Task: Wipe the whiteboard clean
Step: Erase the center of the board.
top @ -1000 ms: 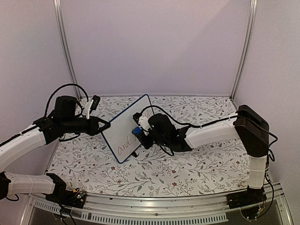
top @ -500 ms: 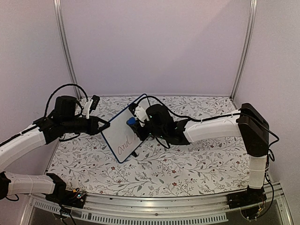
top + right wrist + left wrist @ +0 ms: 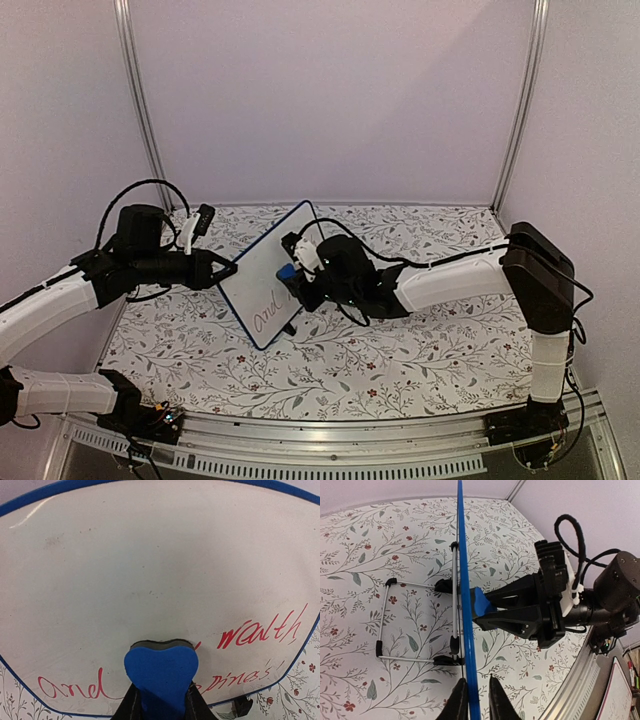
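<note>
Looking down from above, find the whiteboard (image 3: 262,288), a small rectangular white panel with rounded corners and a thin dark-blue edge, standing steeply tilted on the flower-printed table cover (image 3: 420,350) between the two arms. See the left gripper (image 3: 231,268), black and two-fingered, reaching in to the board's left edge. See also the right gripper (image 3: 291,275) coming from the right with a small blue eraser block (image 3: 286,271) pinched between its fingers and pressed to the white face, above a line of dark handwriting near the lower edge. Turning to the left wrist view, meet the board edge-on as a thin blue line running up the picture, the left fingers straddling its near end, one on each side. Note a thin dark gap beside one finger; cannot tell whether clamped or merely close. Behind the board, spot a folding stand of silver wire with black feet (image 3: 382,620) resting on the cover and joined to the board's back. On the other side, see the eraser's blue corner meeting the face, held in the right claw. Moving to the right wrist view, look straight at the white face: eraser clamped between both fingers, low and central, touching the board. Red cursive "and" to its left, more red words to its right, upper part plain white with faint smudges.
</note>
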Available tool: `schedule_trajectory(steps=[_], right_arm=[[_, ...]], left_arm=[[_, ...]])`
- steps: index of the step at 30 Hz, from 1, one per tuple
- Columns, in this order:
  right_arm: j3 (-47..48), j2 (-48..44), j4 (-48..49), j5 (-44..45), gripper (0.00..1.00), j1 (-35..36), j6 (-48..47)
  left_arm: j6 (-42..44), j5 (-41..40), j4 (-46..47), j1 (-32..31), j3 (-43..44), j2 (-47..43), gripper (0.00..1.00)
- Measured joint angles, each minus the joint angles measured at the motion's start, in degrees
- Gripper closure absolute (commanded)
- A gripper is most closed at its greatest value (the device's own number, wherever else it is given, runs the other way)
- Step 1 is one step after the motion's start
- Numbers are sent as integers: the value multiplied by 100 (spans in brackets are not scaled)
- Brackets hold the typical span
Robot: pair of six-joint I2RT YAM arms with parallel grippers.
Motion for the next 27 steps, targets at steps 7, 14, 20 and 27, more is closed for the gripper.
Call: schedule_trajectory(steps=[7, 14, 20, 27], right_arm=[[-109, -192, -11, 46, 84, 0, -2], [-337, -597, 15, 245, 84, -13, -9], [-634, -918, 57, 315, 84, -173, 44], [-765, -1156, 85, 385, 81, -389, 149]], left_arm=[[20, 146, 74, -22, 0, 0, 61], [24, 70, 63, -35, 48, -2, 22], [-26, -341, -264, -39, 605, 96, 2], [-63, -802, -579, -48, 1731, 920, 0]])
